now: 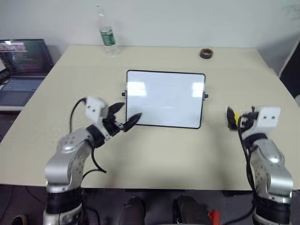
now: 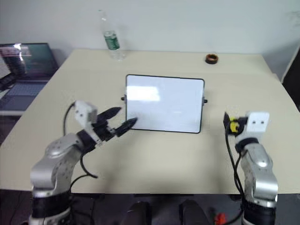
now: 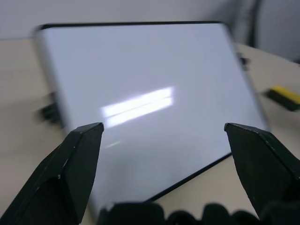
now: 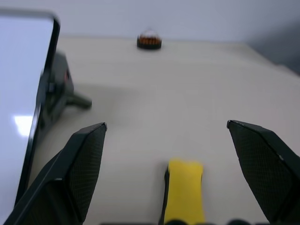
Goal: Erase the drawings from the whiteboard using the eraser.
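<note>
Whiteboard stands propped up at the middle of the worktop, and its white face looks bare of drawings as far as the glare lets one judge, so the wiping seems done or nearly so; any faint mark hidden in the bright reflection could be missed, and that is the first risk. Eraser, yellow on top with a dark base, rests on the worktop to the right of the whiteboard, well apart from its frame and just ahead of the right claw; it lies between that claw's fingers but free of both; a careless sweep of the right arm could knock it toward the right edge of the worktop. The left claw sits by the near left corner of the whiteboard, one fingertip over the frame; a nudge there could slide the board, since nothing pins it.

Both claws stand spread wide and hold nothing: the right one gapes around the eraser without touching it; the left one frames the white surface with empty space between its fingers. A clear bottle and a dark ring-shaped roll stand at the far edge, out of the way.
</note>
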`<action>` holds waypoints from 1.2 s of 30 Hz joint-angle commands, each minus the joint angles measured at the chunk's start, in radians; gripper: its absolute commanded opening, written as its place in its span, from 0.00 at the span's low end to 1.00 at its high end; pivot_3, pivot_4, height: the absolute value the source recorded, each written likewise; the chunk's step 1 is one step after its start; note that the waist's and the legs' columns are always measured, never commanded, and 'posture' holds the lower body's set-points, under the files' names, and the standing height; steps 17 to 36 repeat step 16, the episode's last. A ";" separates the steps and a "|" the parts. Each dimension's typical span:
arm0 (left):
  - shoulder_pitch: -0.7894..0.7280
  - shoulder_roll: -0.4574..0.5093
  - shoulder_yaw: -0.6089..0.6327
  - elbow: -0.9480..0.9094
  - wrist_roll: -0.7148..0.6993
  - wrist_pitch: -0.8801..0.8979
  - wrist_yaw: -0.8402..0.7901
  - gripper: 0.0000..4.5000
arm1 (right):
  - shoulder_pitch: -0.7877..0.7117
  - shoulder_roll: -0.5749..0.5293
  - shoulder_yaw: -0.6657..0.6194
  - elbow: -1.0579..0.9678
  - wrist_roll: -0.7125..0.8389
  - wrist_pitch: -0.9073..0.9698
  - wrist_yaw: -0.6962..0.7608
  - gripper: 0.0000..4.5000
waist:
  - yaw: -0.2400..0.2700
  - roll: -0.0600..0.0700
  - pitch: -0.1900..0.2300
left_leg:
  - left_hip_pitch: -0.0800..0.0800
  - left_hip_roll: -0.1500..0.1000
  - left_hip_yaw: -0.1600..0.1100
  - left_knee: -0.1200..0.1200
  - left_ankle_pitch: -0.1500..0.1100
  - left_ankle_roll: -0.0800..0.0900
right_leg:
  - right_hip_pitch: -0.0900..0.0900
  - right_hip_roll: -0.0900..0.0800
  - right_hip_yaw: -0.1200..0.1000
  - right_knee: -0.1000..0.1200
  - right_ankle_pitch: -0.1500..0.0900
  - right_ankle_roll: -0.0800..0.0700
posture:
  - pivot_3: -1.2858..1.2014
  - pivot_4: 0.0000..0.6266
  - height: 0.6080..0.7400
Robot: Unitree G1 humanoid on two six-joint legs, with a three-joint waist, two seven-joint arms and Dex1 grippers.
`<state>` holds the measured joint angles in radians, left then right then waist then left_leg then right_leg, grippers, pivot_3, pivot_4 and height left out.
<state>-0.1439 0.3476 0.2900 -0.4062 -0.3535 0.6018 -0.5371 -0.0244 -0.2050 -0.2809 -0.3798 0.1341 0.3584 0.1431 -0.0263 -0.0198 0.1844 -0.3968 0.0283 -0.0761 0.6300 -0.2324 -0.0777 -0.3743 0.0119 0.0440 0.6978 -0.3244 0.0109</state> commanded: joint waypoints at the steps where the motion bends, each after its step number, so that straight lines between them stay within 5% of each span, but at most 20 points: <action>1: 0.058 -0.046 0.022 -0.058 0.079 -0.109 0.147 1.00 | 0.073 0.026 0.002 0.005 -0.008 -0.184 0.008 1.00 | 0.002 -0.001 0.000 | 0.001 0.000 0.000 0.000 0.000 0.000 | 0.001 0.000 0.000 -0.001 0.001 0.001 | 0.52 0.24 1.00; 10: 0.230 -0.115 -0.034 -0.035 0.198 -0.261 0.286 1.00 | 0.306 0.020 -0.022 -0.127 0.191 -0.142 0.130 1.00 | -0.003 -0.001 -0.001 | 0.003 0.000 0.001 -0.001 0.000 0.000 | 0.002 0.000 0.001 0.000 0.001 0.000 | 0.52 0.24 1.00; 36: 0.227 -0.111 -0.009 0.006 0.204 -0.293 0.332 1.00 | 0.294 -0.022 -0.024 -0.103 0.194 -0.117 0.131 1.00 | -0.003 -0.001 -0.001 | 0.005 -0.001 0.002 -0.001 0.000 0.000 | 0.002 0.001 0.002 0.000 -0.001 0.004 | 0.52 0.24 1.00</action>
